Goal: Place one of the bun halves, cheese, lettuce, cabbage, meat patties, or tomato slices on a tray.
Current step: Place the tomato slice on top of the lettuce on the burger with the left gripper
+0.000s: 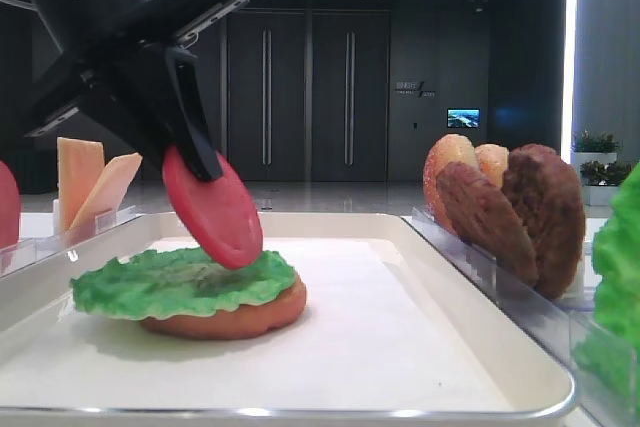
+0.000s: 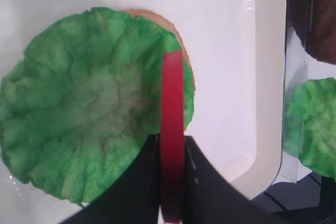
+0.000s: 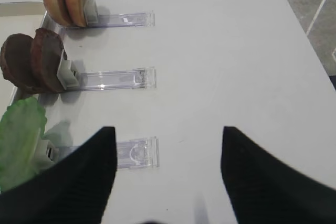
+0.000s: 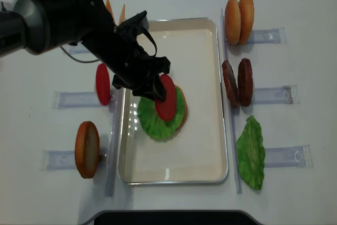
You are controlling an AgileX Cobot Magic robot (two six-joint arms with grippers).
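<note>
My left gripper (image 4: 155, 90) is shut on a red tomato slice (image 4: 166, 104), gripping it on edge and tilted. The slice (image 1: 215, 212) hangs over the white tray (image 4: 200, 51), its lower rim at or just above a green lettuce (image 1: 160, 282) leaf that lies on a tan bun half (image 1: 230, 322). In the left wrist view the slice (image 2: 172, 103) sits pinched between both black fingers (image 2: 142, 182) above the lettuce (image 2: 84, 114). My right gripper (image 3: 164, 129) is open over bare table, with nothing between its fingers.
Right of the tray, clear holders carry two bun halves (image 4: 239, 12), two meat patties (image 4: 237, 81) and a lettuce leaf (image 4: 251, 154). On the left stand another tomato slice (image 4: 102, 84), a bun half (image 4: 87, 148) and cheese (image 1: 85, 182).
</note>
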